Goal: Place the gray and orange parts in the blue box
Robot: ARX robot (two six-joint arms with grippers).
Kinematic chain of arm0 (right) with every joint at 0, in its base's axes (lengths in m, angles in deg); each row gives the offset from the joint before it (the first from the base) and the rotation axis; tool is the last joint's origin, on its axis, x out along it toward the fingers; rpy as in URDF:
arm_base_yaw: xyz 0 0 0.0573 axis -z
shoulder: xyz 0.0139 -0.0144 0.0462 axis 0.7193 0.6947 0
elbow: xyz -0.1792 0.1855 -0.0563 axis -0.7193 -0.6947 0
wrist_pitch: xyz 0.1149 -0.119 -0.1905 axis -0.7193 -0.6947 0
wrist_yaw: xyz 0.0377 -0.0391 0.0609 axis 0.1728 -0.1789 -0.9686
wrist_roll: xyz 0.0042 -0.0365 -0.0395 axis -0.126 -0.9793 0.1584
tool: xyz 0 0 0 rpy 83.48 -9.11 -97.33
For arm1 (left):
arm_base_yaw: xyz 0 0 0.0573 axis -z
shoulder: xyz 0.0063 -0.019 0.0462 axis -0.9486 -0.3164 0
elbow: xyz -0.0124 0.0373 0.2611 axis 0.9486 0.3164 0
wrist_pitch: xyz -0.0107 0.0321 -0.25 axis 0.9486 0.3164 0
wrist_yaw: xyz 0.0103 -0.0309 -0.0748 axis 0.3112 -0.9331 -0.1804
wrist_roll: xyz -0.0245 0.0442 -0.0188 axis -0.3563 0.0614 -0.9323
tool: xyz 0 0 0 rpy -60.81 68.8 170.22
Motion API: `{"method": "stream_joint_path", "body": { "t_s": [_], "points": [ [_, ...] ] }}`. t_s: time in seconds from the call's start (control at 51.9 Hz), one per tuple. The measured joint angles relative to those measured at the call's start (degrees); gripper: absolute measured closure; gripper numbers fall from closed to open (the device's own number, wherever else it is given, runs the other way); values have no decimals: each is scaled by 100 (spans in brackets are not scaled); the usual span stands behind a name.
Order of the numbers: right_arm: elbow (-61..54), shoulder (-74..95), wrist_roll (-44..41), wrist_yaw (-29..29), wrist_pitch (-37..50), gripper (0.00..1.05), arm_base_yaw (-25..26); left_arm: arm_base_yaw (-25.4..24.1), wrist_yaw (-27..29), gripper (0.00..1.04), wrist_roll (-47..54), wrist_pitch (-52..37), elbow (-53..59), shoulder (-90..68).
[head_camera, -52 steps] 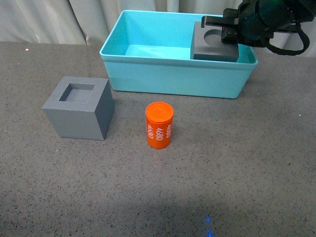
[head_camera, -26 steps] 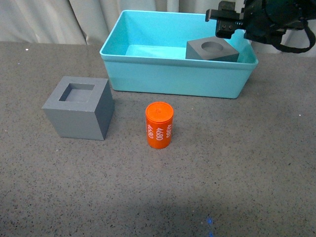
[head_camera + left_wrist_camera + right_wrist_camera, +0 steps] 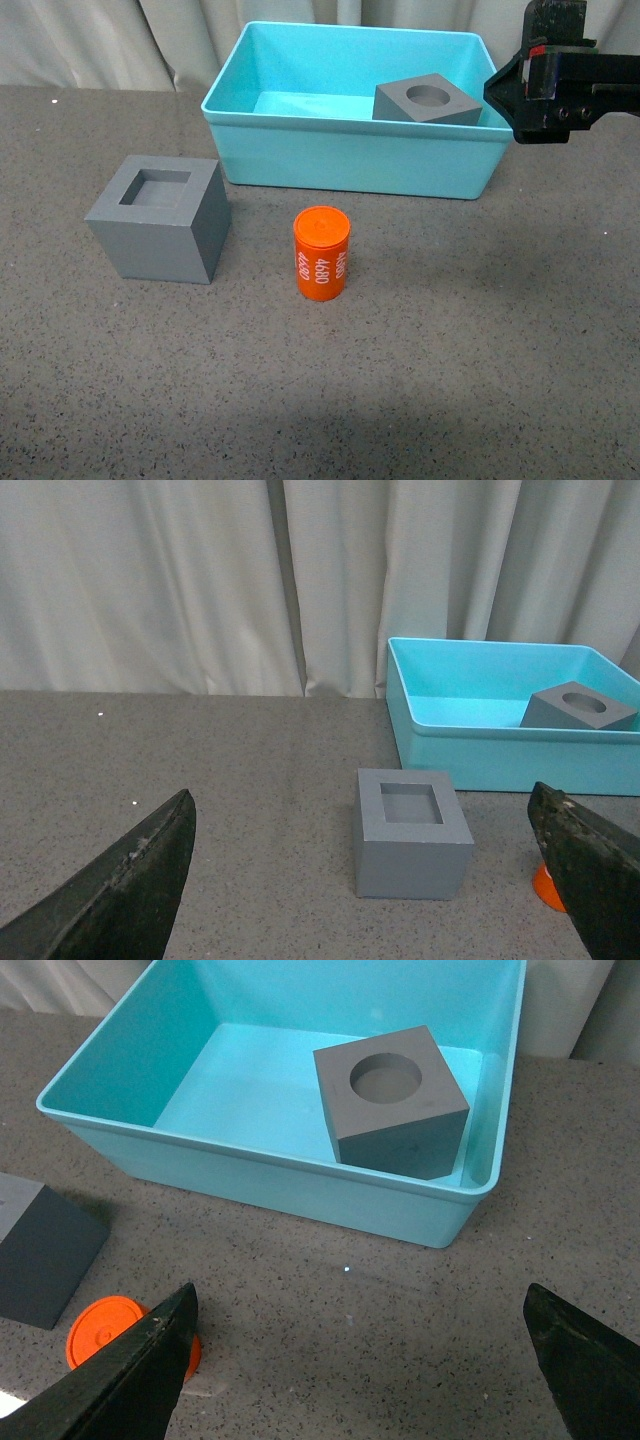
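Observation:
The gray cube with a round recess (image 3: 429, 100) lies tilted inside the blue box (image 3: 350, 165), at its right end; it also shows in the right wrist view (image 3: 392, 1100) and the left wrist view (image 3: 578, 706). The gray cube with a square recess (image 3: 160, 217) stands on the table left of the orange cylinder (image 3: 322, 253) printed "4680". My right gripper (image 3: 545, 85) is open and empty, raised beside the box's right end. My left gripper (image 3: 365, 890) is open and empty, facing the square-recess cube (image 3: 410, 830) from a distance.
The gray speckled table (image 3: 450, 350) stretches in front of the box. White curtains (image 3: 200, 580) hang behind the table. In the right wrist view the orange cylinder (image 3: 105, 1332) stands by the square-recess cube's corner (image 3: 45, 1255).
My right gripper let go of the round-recess cube, which now rests in the box. The gripper pulled back to the right, out over the box's right end.

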Motion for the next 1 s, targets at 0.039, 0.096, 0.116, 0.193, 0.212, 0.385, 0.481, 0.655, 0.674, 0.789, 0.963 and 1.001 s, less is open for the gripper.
{"method": "stream_joint_path", "body": {
  "t_s": [0.039, 0.096, 0.116, 0.193, 0.212, 0.385, 0.481, 0.655, 0.674, 0.789, 0.963, 1.001],
  "points": [
    [-20, -22, -15, 20, 0, 10, 0, 0, -2, 7, 0, 0, 0, 0],
    [-17, -31, -35, 24, 11, 10, 0, 258, 850, 7, -326, 625, -238, -393],
    [-17, -31, -35, 22, 11, 10, 0, 365, 1193, 7, -533, 850, -380, -702],
    [-20, -52, -39, 24, 17, 10, 0, 481, 1727, 7, -1012, 474, -804, -2310],
    [-20, -55, -39, 22, 22, 10, 0, 474, 1720, 7, -1036, 361, -846, -2481],
    [-20, -57, -50, 20, 22, 10, -15, 278, 1025, 7, -1322, -1261, -1626, -4951],
    [-20, -57, -50, 26, 22, 10, -7, 225, 573, 7, -1388, -1716, -2129, -6190],
    [-20, -57, -52, 20, 22, 10, -9, 186, 0, 7, -1320, -2041, -2953, -7755],
    [-20, -57, -52, 20, 22, 10, -11, 175, -7, 7, -1320, -2046, -3058, -7912],
    [-20, -57, -52, 20, 22, 10, -11, 107, -46, 7, -1226, -1958, -3565, -8649],
    [-20, -57, -52, 24, 22, 10, -4, 63, -535, 7, -1202, -1690, -3963, -9243],
    [-20, -57, -52, 24, 22, 10, -4, 63, -621, 7, -1150, -1676, -4013, -9326]
  ]
}}
